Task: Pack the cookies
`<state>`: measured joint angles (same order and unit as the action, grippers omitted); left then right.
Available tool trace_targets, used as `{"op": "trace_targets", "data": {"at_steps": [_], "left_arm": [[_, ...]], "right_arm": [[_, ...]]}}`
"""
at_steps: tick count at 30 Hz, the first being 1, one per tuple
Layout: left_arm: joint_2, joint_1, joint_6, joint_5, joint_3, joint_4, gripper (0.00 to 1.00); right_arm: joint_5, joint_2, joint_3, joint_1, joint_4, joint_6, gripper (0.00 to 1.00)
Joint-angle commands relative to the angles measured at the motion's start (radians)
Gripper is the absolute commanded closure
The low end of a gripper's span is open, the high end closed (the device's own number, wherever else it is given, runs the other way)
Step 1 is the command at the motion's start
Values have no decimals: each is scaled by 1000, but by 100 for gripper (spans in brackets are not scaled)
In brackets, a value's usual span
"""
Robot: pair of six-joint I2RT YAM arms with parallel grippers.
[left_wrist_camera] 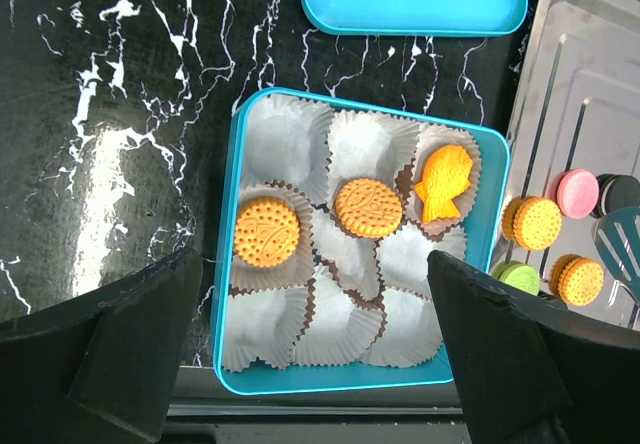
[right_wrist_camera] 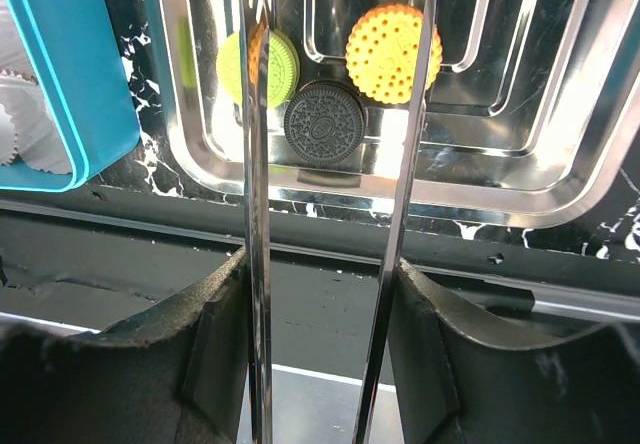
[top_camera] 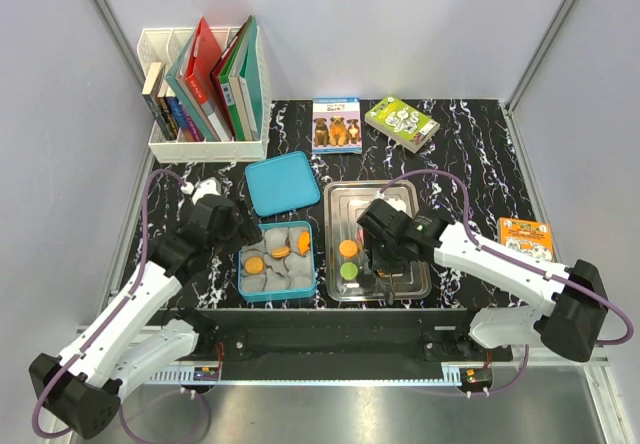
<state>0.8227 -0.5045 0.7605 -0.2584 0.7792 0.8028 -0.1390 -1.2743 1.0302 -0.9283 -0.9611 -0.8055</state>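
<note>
A teal box (left_wrist_camera: 225, 264) of white paper cups holds two round orange cookies (left_wrist_camera: 266, 232) and a fish-shaped orange one (left_wrist_camera: 444, 184). My left gripper (left_wrist_camera: 310, 364) is open and empty above the box's back left corner. On the steel tray (right_wrist_camera: 500, 199) lie a black cookie (right_wrist_camera: 324, 124), an orange cookie (right_wrist_camera: 393, 52) and a green cookie (right_wrist_camera: 285, 69). The left wrist view also shows a pink one (left_wrist_camera: 577, 192). My right gripper (right_wrist_camera: 320, 334) holds metal tongs (right_wrist_camera: 256, 164). Their two arms reach over the tray, and the black cookie shows between them.
The teal lid (top_camera: 282, 182) lies behind the box. A white rack of books (top_camera: 205, 94) stands at the back left. Two small boxes (top_camera: 337, 124) lie at the back, and an orange packet (top_camera: 525, 236) at the right. The table's near edge runs just below box and tray.
</note>
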Motion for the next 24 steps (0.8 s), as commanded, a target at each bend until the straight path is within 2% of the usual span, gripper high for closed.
{"op": "trace_targets", "data": {"at_steps": [1, 5, 12, 24], "left_arm": [[18, 1, 0, 27, -11, -56, 1], [21, 3, -4, 27, -11, -57, 1], [20, 3, -7, 25, -14, -59, 1], [27, 3, -10, 22, -21, -63, 1]], "right_arm": [[16, 10, -16, 9, 71, -21, 43], [-13, 12, -28, 31, 82, -26, 44], [-4, 36, -88, 141, 125, -17, 43], [33, -28, -139, 178, 194, 11, 43]]}}
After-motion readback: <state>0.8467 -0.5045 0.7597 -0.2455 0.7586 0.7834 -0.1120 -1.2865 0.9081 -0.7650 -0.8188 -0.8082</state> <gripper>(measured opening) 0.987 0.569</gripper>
